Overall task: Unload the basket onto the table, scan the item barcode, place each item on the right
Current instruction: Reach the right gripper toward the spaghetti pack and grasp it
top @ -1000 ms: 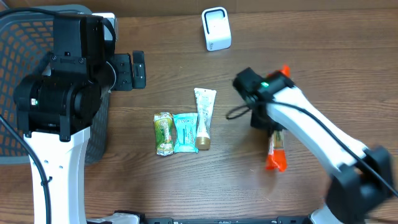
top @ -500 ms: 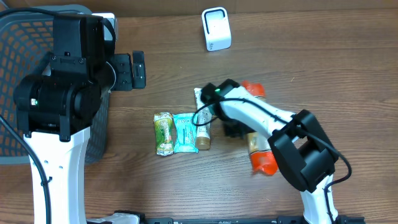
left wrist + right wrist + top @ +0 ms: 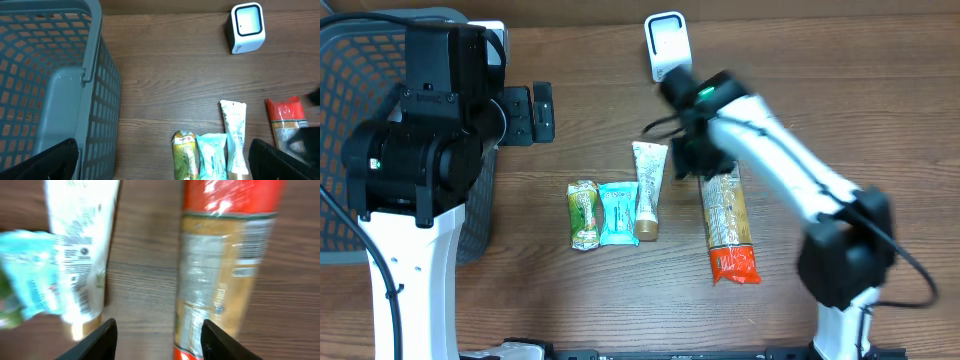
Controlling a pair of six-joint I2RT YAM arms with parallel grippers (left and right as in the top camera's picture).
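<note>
A long orange and red packet (image 3: 728,225) lies flat on the wooden table, right of a white tube (image 3: 648,188). My right gripper (image 3: 705,158) hovers over the packet's far end. In the right wrist view the right gripper (image 3: 160,340) is open, holding nothing; the packet (image 3: 225,265) and the tube (image 3: 82,245) lie below it, blurred. The white scanner (image 3: 667,45) stands at the back of the table. My left gripper (image 3: 542,112) is raised and open wide beside the basket; its view shows the scanner (image 3: 246,27) and the packet (image 3: 284,120).
A grey mesh basket (image 3: 360,70) fills the left side of the table. A green packet (image 3: 583,213) and a teal packet (image 3: 617,213) lie side by side left of the tube. The right arm (image 3: 790,190) stretches across the table's right half.
The right gripper brought the orange packet left, set it down flat beside the tube and opened. It has since moved away toward the scanner. The left arm has not moved.
</note>
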